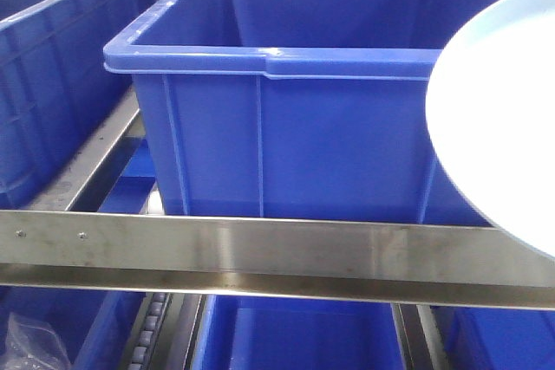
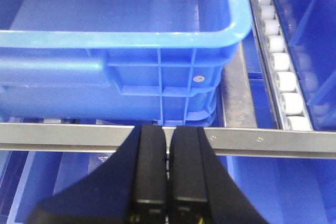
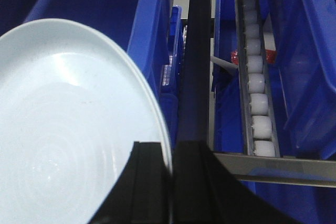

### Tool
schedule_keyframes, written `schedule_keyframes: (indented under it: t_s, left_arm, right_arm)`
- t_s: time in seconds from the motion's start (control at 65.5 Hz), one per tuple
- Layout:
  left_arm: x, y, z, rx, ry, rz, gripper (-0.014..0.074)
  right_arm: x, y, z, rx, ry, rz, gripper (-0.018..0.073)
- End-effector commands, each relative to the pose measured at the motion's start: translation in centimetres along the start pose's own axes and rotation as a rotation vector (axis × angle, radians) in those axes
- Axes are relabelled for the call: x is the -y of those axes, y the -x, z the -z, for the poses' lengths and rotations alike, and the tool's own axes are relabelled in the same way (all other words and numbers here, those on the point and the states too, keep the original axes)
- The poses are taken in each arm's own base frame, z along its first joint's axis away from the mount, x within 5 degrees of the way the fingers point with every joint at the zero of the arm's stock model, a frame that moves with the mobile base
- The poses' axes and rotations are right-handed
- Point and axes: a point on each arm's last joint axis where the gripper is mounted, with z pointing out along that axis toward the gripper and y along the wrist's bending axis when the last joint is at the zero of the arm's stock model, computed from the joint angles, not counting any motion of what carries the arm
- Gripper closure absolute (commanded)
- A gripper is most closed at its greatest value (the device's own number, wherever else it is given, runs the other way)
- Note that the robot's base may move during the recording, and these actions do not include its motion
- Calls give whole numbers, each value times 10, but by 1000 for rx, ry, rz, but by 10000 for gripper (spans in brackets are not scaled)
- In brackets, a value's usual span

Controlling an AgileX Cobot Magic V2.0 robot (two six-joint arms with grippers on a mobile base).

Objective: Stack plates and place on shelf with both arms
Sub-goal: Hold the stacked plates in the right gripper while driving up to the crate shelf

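Pale plates: rim pinched in my right gripper, held over the steel shelf rail.
Left gripper: fingers pressed together, empty, before a blue crate.

A blue crate fills the room behind the shelf rail.

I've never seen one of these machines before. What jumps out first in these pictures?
Most striking is the big pale plate, tilted on edge and pinched at its rim by the right gripper; in the front view it pokes in from the right. Behind it, deep blue crates fill the scene, sitting on a shiny steel shelf with a wide front rail. The left gripper hangs shut and empty just before that rail.
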Motion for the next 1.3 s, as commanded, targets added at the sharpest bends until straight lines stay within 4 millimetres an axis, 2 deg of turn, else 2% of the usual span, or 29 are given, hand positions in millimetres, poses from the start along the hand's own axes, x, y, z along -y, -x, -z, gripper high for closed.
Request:
schedule_keyframes:
  t_s: [0.0,1.283]
  left_arm:
    - [1,16,3,102,-12,2,508]
    - [1,16,3,102,-12,2,508]
  right_arm:
    - [-2,18,4,124,7,-9,503]
    - [-2,19,4,130,8,-9,503]
